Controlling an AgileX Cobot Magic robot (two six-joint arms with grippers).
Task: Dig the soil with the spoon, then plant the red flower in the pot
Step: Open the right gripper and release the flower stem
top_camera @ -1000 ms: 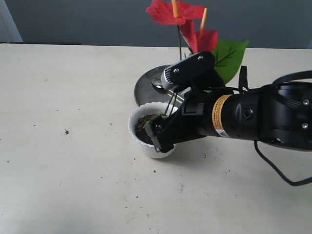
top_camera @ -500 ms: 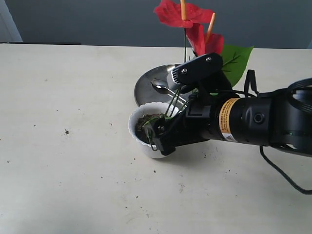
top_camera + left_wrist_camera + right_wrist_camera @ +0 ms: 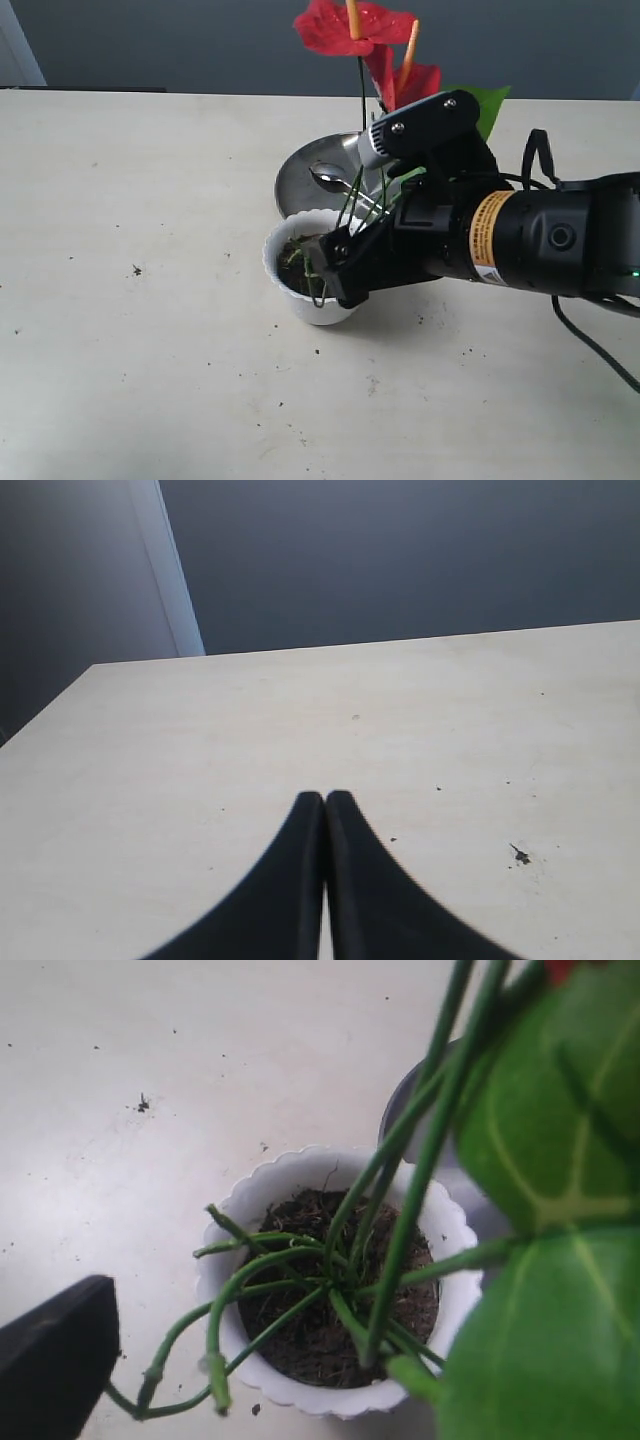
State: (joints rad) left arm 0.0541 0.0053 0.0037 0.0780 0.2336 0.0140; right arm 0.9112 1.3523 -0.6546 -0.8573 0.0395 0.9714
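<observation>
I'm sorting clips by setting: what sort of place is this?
Probably a robotics lab bench rather than a garden: a bare cream table against a plain grey wall, a black robot arm over a small white pot, and an artificial-looking red flower standing in it.

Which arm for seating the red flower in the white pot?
Right: its gripper is at the white scalloped plastic pot among the red artificial flower's stems; left gripper is shut, pot not in its view.
</observation>
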